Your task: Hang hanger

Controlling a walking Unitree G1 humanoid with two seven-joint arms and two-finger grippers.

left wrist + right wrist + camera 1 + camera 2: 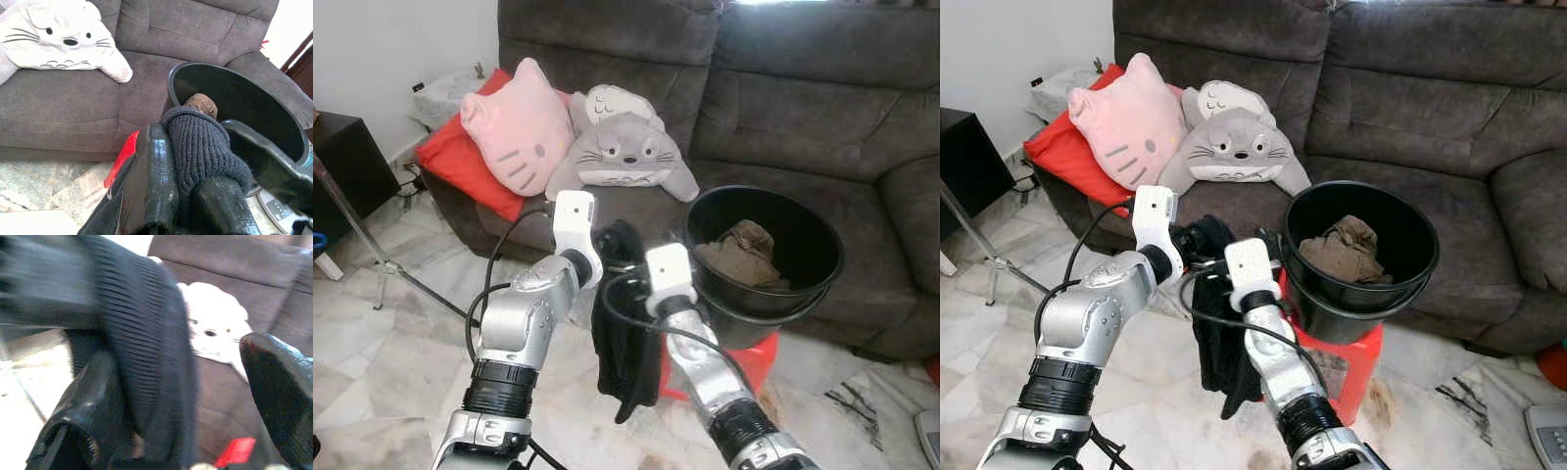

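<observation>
One black bucket (803, 257) with brown cloth (744, 253)

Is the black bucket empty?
No. The black bucket holds a crumpled brown cloth lying at its bottom.

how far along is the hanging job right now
Early stage. Done: a black knitted garment is out of the black bucket and held up in front of the sofa. In hand: the left tool is clamped on the knit, while the right tool is open around another fold. Left: more clothing sits in the bucket, and nothing is hung yet.
</observation>
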